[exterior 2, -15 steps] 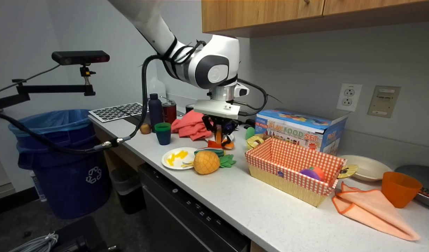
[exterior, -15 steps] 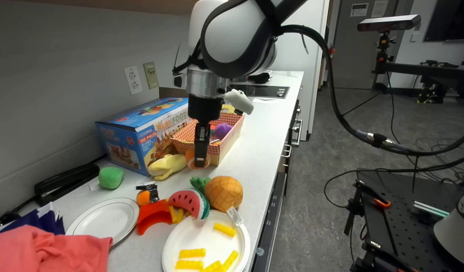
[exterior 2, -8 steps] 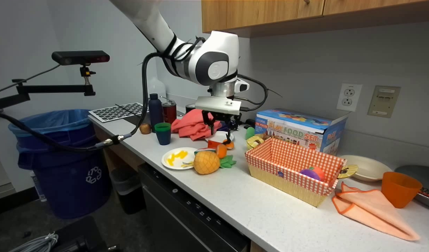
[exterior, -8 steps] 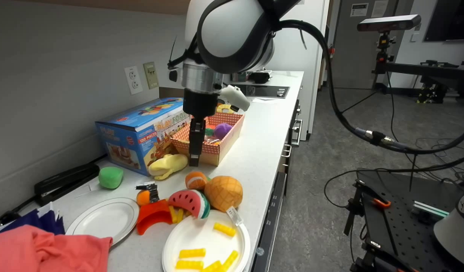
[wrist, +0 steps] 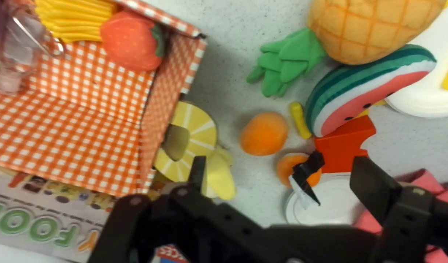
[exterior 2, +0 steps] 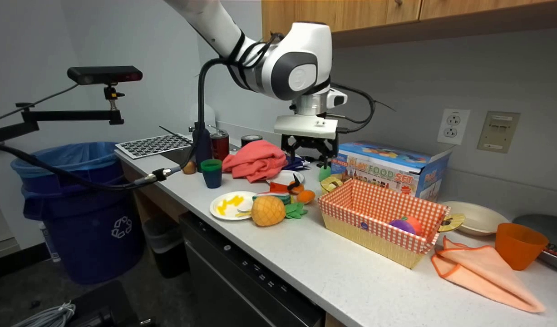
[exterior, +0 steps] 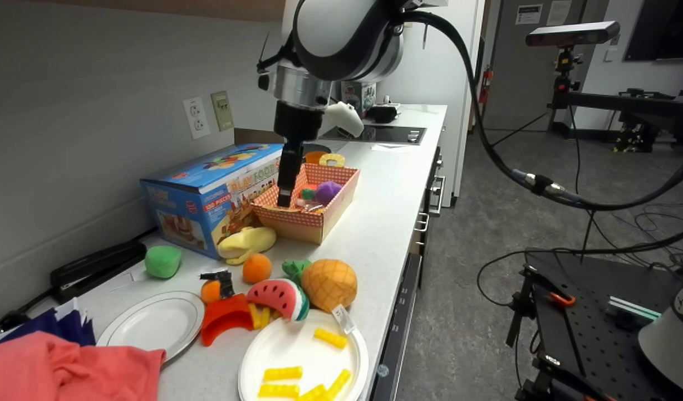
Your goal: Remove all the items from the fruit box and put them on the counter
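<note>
My gripper point(wrist: 280, 162) hangs above the counter point(exterior 2: 296, 254) with its jaws wide apart and nothing held. On the counter below lies an orange ball point(wrist: 264, 133), apart from the fingers point(wrist: 198, 170). The fruit box point(exterior 2: 369, 238), lined in orange-and-white check, stands beside it. Inside are a red strawberry point(wrist: 131, 41), a ridged yellow piece point(wrist: 76, 18), a clear bottle point(wrist: 17, 47) and a purple piece point(exterior: 328, 192). Outside the box, the yellow banana point(exterior: 246, 245), watermelon wedge point(exterior: 279, 299), pineapple point(exterior: 329, 284) and red carton point(exterior: 227, 319) rest on the counter.
A blue cardboard box point(exterior 2: 387, 168) stands against the wall behind the fruit box. White plates point(exterior: 152, 323), a green ball point(exterior: 163, 262) and a pink cloth point(exterior: 68, 370) lie nearby. An orange cup point(exterior 2: 520, 245) and a peach napkin point(exterior 2: 487, 277) sit past the box's far end.
The gripper has opened and let go of the orange ball, which dropped beside the pineapple and now lies nearer the banana. The arm has risen and moved towards the fruit box.
</note>
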Robot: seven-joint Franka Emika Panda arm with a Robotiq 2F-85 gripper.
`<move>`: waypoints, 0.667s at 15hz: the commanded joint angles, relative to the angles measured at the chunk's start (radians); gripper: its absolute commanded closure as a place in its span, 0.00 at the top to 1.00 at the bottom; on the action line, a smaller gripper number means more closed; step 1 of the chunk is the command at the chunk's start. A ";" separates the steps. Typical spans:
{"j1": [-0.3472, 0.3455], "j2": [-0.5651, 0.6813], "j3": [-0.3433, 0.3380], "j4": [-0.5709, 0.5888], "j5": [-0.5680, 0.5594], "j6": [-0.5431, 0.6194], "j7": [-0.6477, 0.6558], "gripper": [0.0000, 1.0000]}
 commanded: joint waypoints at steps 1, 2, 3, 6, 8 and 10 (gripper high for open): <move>-0.042 0.018 -0.052 0.048 -0.012 -0.002 -0.012 1.00; -0.052 0.025 -0.070 0.059 -0.021 0.003 -0.004 1.00; -0.062 0.034 -0.090 0.072 -0.031 0.003 0.008 1.00; -0.077 0.071 -0.143 0.104 -0.085 0.012 0.051 1.00; -0.076 0.102 -0.173 0.116 -0.138 0.023 0.091 1.00; -0.076 0.145 -0.196 0.131 -0.183 0.030 0.140 1.00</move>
